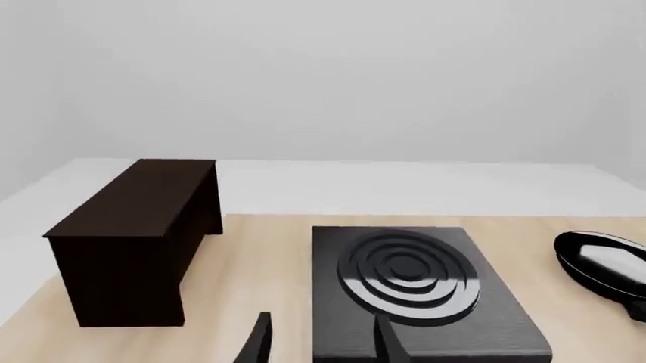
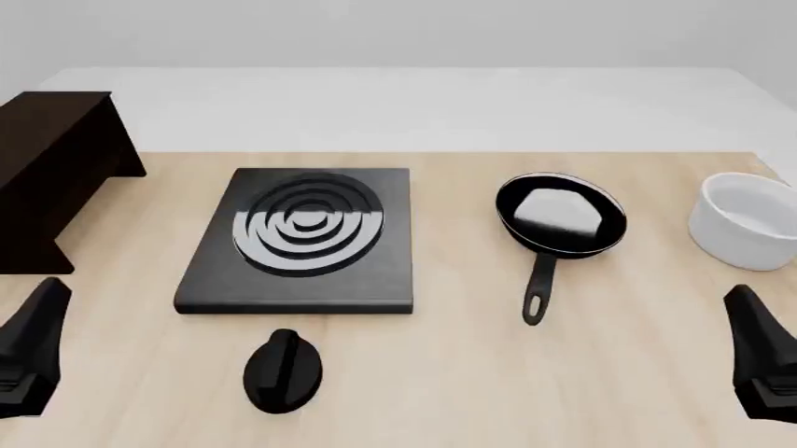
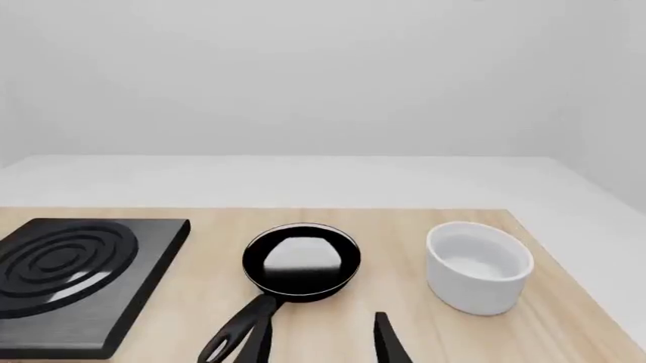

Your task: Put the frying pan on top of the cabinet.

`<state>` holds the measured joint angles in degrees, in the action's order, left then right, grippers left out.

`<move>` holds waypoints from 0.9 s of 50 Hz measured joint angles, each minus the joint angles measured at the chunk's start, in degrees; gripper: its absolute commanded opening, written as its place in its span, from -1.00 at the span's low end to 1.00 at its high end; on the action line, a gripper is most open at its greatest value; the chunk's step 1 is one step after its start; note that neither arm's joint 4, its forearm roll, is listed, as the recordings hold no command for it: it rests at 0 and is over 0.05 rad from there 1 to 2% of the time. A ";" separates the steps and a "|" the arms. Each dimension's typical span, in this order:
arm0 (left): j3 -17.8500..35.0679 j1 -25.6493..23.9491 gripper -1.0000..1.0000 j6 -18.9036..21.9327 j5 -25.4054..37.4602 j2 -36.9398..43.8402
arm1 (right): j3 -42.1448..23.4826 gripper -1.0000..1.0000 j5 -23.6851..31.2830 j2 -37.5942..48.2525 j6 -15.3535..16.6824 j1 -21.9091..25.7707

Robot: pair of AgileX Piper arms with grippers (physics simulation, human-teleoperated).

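Grippers: left gripper (image 2: 28, 359), right gripper (image 2: 762, 366), both open, empty.
Pan: frying pan (image 2: 561, 217) nearer right gripper, handle pointing toward the robot.
Cabinet: cabinet (image 2: 50, 168) far left.

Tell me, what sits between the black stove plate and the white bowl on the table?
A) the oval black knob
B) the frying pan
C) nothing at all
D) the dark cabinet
B: in the front view the frying pan lies on the table between the stove plate and the white bowl, its handle pointing toward the arms.
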<state>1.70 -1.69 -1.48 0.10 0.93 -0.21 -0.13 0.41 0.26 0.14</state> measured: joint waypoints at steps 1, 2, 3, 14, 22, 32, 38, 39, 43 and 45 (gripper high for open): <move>0.23 -0.18 1.00 0.15 -0.09 0.15 | 0.01 1.00 -0.01 -0.02 0.03 0.01; 0.47 -0.48 1.00 0.46 -0.09 0.15 | 0.01 1.00 -0.01 -0.03 0.06 0.01; 0.74 -0.85 1.00 0.52 -0.20 0.42 | 0.00 1.00 -0.01 -0.05 0.07 0.01; 4.34 -6.09 1.00 -2.10 -7.90 12.83 | 0.00 1.00 -0.05 -0.10 0.33 0.02; 8.17 -11.34 1.00 -6.25 -14.51 25.17 | 0.01 1.00 -0.06 -0.16 0.49 -0.02; 15.02 -18.65 1.00 -13.73 -19.67 41.86 | -0.04 1.00 -0.09 -0.18 0.69 -0.15; 19.86 -24.04 1.00 -18.57 -20.65 51.18 | 0.00 1.00 -0.15 -0.20 0.78 -0.25; 20.60 -25.23 1.00 -19.64 -20.73 52.53 | 0.00 1.00 -0.16 -0.20 0.79 -0.24; 23.39 -29.04 1.00 -23.63 -21.01 57.53 | -0.05 1.00 -0.14 -0.22 0.85 -0.03; 24.71 -30.84 1.00 -25.64 -21.19 60.00 | -0.05 1.00 -0.16 -0.24 0.86 0.06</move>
<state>26.41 -32.54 -27.12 -21.09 60.93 -0.26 -0.30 0.18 1.12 0.20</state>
